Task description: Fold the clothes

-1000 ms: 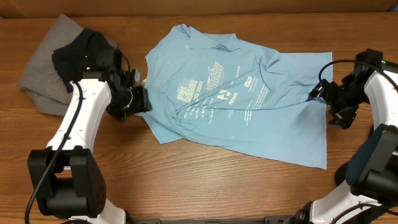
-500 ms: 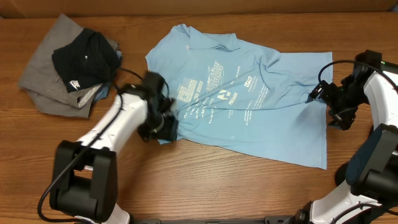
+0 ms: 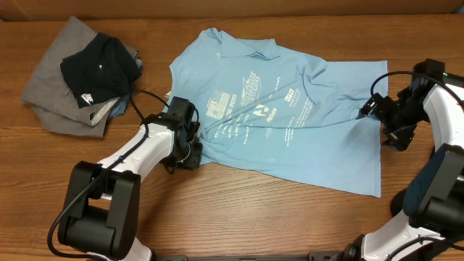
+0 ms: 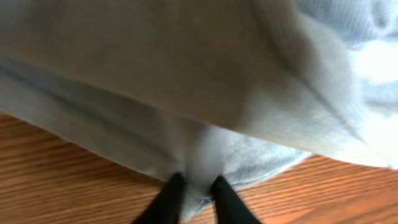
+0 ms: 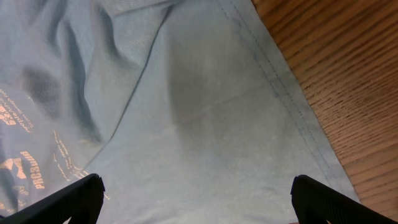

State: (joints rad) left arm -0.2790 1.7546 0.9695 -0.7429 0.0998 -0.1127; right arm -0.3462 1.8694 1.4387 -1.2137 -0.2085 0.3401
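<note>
Counting shirts: I make three. One light blue shirt (image 3: pixel 290 138), one black shirt (image 3: pixel 98 69), one grey shirt (image 3: pixel 51 94). Pale scrap (image 3: pixel 110 109) peeking from black-and-grey pile, can't tell if fourth garment. Piles: one. Arms: I see two, left arm (image 3: pixel 138 148) and right arm (image 3: pixel 444 109). One desk (image 3: pixel 254 217) under everything.

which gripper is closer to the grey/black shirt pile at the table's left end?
Left. The left gripper pinches the light blue shirt at its lower-left edge, just right of the pile. The right gripper hovers open over the shirt's opposite edge, the whole shirt away.
</note>
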